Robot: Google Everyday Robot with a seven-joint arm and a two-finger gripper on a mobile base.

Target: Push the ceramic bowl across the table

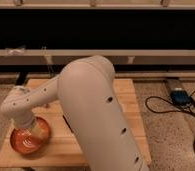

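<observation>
The orange-red ceramic bowl [25, 145] with pale swirl marks sits near the front left corner of the light-wood table [127, 98]. My white arm [91, 110] sweeps across the middle of the view and bends down at the left. The gripper [30, 129] at its end is over the bowl's far part, low over the bowl. The arm's last link hides where it meets the bowl.
A small dark object [67, 123] peeks out beside the arm, right of the bowl. A blue device [180, 96] and black cables [166, 107] lie on the floor to the right. A dark wall with a pale rail [156, 52] runs behind the table.
</observation>
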